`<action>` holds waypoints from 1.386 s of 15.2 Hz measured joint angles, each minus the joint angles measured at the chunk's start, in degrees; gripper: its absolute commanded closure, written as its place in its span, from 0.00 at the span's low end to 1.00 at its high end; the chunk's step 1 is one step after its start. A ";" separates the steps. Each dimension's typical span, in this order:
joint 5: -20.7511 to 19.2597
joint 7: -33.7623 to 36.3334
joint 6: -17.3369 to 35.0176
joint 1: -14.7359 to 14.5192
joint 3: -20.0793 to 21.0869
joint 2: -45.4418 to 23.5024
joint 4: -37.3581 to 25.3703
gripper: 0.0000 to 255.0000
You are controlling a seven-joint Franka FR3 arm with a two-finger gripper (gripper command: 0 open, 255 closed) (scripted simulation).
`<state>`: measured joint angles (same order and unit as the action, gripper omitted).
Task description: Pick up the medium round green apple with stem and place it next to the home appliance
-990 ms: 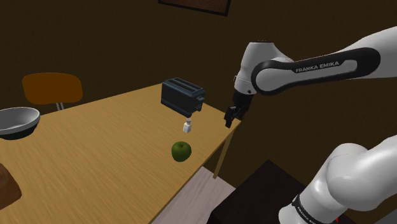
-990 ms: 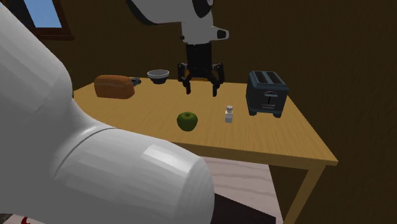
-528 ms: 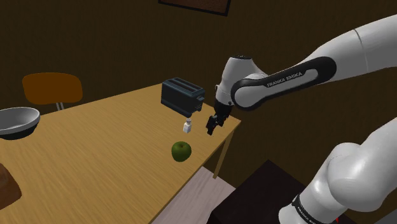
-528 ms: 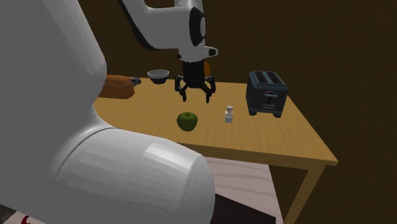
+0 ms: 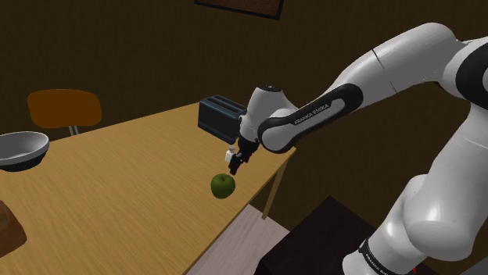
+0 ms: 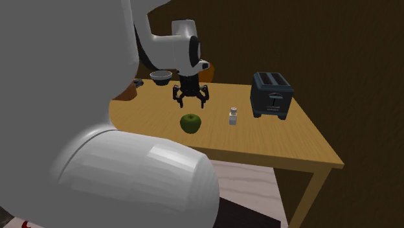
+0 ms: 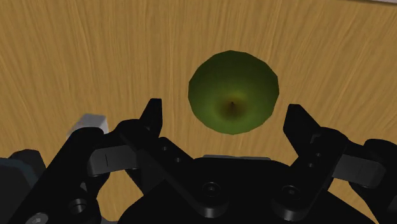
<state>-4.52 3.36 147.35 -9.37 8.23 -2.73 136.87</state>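
Gripper (image 6: 191, 103) has swung over the apple (image 6: 190, 123), fingers (image 7: 153, 116) apart; shaker (image 6: 233, 116), toaster (image 6: 272, 94) nearby.

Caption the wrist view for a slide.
Open gripper hovers over the green apple on the wooden table, fingers apart.

Path down from my gripper (image 6: 190, 99) to the apple (image 6: 190, 123) unobstructed, fingers (image 7: 151, 114) spread wider than it; small white shaker (image 6: 234, 116) stands near the apple on the toaster (image 6: 272, 94) side, the one obstacle; bare table (image 6: 285, 141) lies before the toaster, open.
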 measured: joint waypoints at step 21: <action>-4.31 1.94 9.10 -1.67 -0.46 -12.11 -4.46 1.00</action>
<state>-8.83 5.30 156.44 -11.04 7.77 -14.85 132.41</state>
